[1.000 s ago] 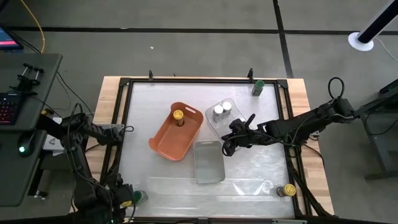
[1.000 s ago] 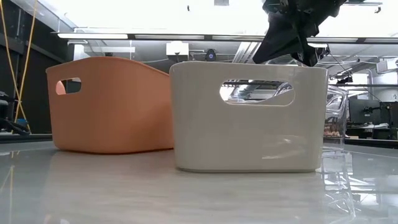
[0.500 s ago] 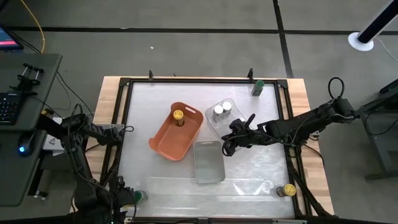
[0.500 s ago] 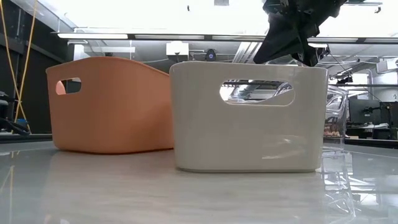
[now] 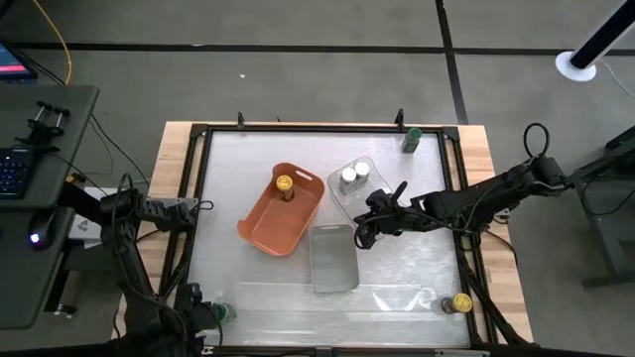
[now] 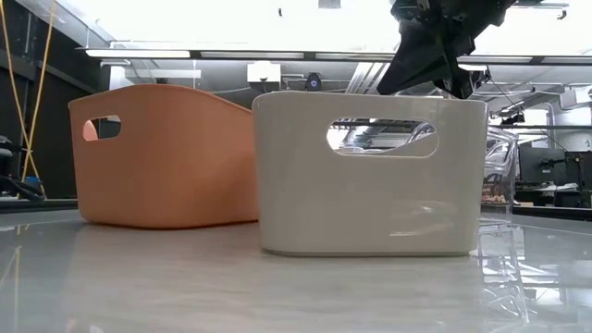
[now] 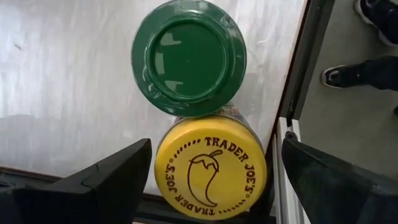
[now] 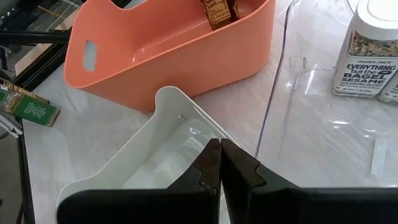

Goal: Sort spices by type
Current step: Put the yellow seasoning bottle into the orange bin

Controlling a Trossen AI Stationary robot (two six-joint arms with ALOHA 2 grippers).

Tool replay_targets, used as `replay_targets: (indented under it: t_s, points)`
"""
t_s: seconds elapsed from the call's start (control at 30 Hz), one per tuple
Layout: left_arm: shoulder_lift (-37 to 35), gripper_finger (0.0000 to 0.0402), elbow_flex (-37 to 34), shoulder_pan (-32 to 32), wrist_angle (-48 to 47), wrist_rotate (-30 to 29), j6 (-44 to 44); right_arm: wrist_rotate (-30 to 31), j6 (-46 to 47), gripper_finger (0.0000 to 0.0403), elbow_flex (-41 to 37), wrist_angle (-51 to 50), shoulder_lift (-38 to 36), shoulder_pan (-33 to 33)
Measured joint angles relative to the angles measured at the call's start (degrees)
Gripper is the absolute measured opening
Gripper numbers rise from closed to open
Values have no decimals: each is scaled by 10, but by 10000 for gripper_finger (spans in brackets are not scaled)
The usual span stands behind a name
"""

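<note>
Two jars sit touching; left pincer gapes empty around the yellow-lidded one. Rigid, slick; grip its sides.

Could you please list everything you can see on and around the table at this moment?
Orange tray: one, left of centre on the table.
Grey tray: one, empty, beside the orange tray.
Clear tray: one, right of the orange tray.
Yellow-lidded jars: three; one in the orange tray, one at the near right corner, one at the near left corner.
White-lidded jars: two, side by side in the clear tray.
Green-lidded jars: two; one at the far right corner, one at the near left corner touching the yellow-lidded one.
Person's shoes: two, dark, on the floor beside the table.
Left hand: open, over the near left jars.
Right hand: shut, empty, above the grey tray.
</note>
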Motion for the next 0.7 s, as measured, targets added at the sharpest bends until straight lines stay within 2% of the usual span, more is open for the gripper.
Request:
replay_targets:
  t_s: [0.13,0.27,0.37,0.53,0.7]
  points:
    - [7,343,0,0,1,0,0,0,0,1,0,0,0,0]
    - [13,318,0,0,1,0,0,0,0,1,0,0,0,0]
    - [13,281,0,0,1,-2,-1,0,0,1,0,0,0,0]
    - [11,194,0,0,-1,-3,-12,0,0,1,0,0,0,0]
    - [-24,191,-1,0,-1,36,-14,0,0,1,0,0,0,0]
